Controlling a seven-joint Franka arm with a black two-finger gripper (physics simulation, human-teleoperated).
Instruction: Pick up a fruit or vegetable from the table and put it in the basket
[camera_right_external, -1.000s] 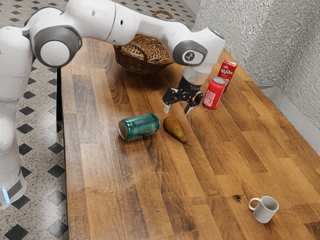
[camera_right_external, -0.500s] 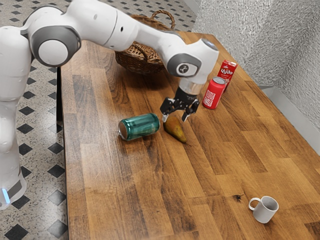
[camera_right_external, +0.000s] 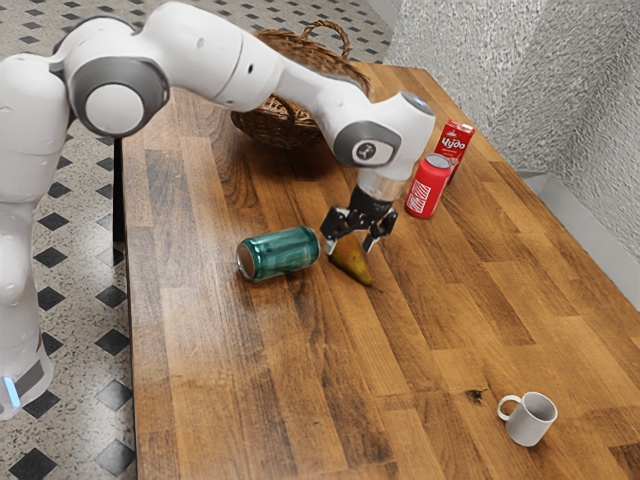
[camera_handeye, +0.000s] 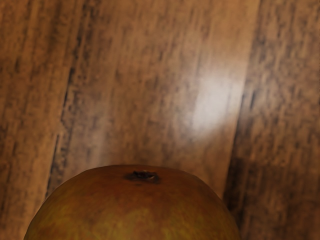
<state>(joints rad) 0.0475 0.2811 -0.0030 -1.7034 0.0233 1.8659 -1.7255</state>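
- My gripper (camera_right_external: 349, 246) is over the pear (camera_right_external: 352, 263), fingers released and spread to either side of its fat end, with no grip on it that I can see
- The pear lies on its side on the table (camera_right_external: 200, 380), just beside the green can (camera_right_external: 279, 252), towards the exterior view's right; its narrow end points near and right, its blunt end far and left
- I expect a light, fairly firm body with smooth skin, quick to bruise or slide if I pinch hard
- The best hold, I judge, is across the fat part, a little towards the neck, where the weight should balance between my pads
- Too close to the blunt end, the curve could squeeze the fruit out, neck first; at the neck alone, the heavy end would droop and swing; the stem is too thin to trust
- I should close gently and evenly, minding the can at the left, then lift straight up
- The basket (camera_right_external: 262, 122) waits at the far left; its raised handle asks for clearance, and the fruit wants a low, soft release
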